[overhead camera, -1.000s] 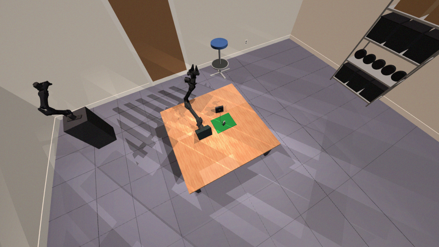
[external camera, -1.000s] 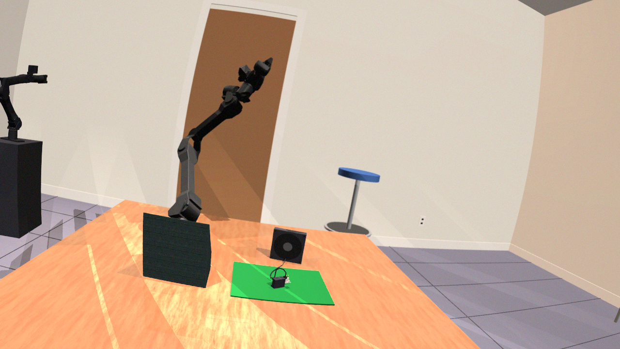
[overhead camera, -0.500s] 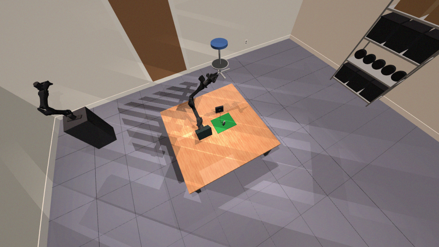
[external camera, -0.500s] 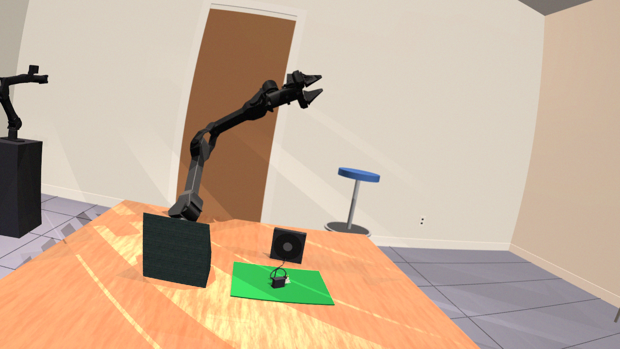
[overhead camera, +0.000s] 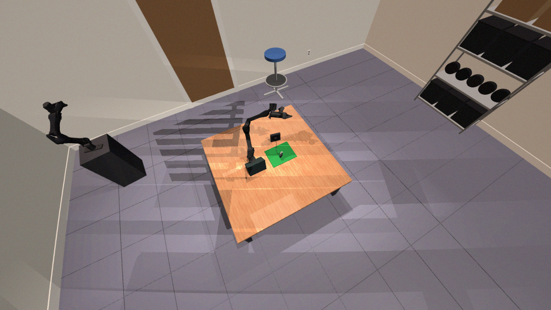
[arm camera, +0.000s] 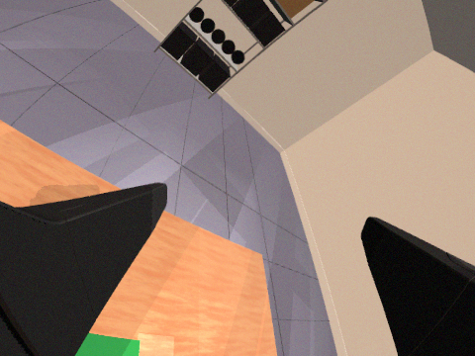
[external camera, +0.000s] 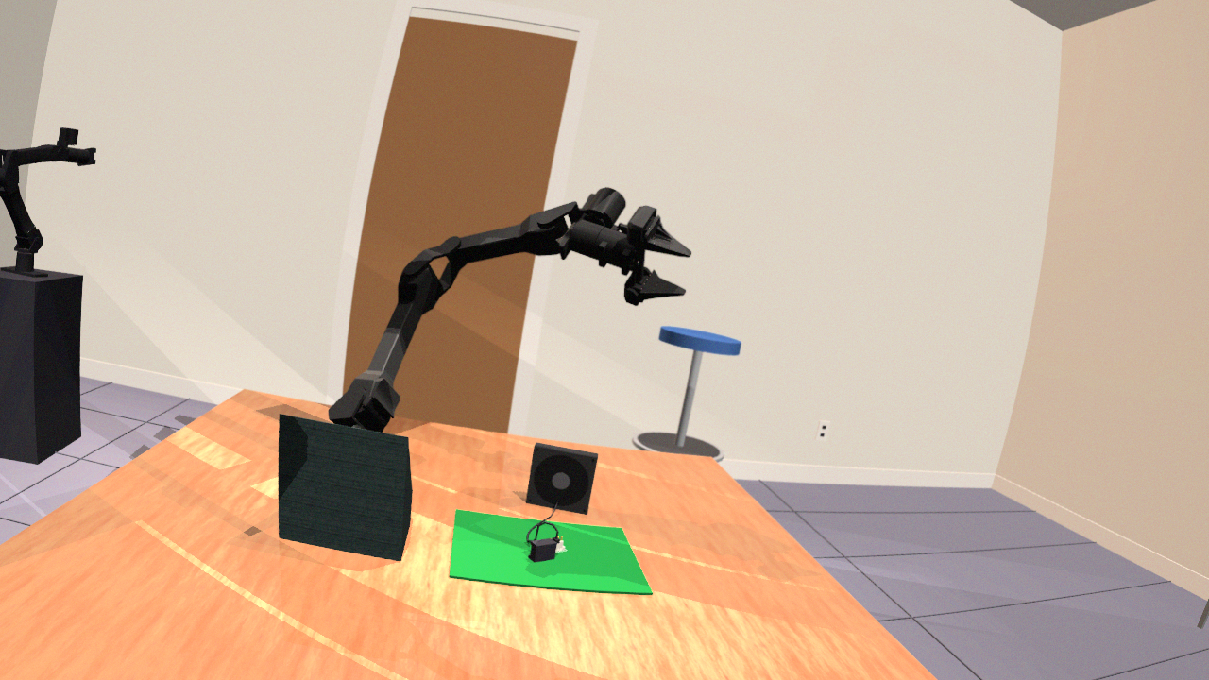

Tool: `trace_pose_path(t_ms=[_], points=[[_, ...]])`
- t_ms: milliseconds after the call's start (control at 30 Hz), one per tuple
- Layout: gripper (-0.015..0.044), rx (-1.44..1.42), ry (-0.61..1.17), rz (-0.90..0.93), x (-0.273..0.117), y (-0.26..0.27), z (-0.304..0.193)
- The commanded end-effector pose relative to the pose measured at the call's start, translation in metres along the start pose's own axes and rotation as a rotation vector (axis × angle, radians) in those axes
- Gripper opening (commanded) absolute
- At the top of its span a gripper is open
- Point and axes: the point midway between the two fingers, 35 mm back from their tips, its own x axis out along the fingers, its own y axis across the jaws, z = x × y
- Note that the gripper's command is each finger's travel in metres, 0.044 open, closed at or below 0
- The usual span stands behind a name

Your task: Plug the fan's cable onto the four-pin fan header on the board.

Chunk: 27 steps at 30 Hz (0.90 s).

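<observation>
My gripper is open and empty, high above the table and well away from the plug and the board. The black fan stands upright behind the green board. Its thin dark cable curls over the board to the black plug. The small white header shows just behind and to the right of the plug in the exterior view. The plug looks beside the header, not on it; how close they are is too small to tell. The wrist view shows neither.
A dark block stands on the wooden table left of the board, in front of my arm's base. A blue stool stands beyond the table. A second arm stands on a black pedestal at the left.
</observation>
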Motion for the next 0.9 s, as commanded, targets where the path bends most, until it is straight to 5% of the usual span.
trace_pose_path(t_ms=[0,300,633,867], points=[[0.0440,-0.099,0.215,0.097,0.029,0.015,-0.063],[0.0440,-0.278,0.654,0.412,0.048,0.054,-0.202],[0.0440,-0.342,1.066,0.969,0.000,0.105,-0.331],[0.0440,-0.328,1.115,1.070,-0.012,0.113,-0.345]])
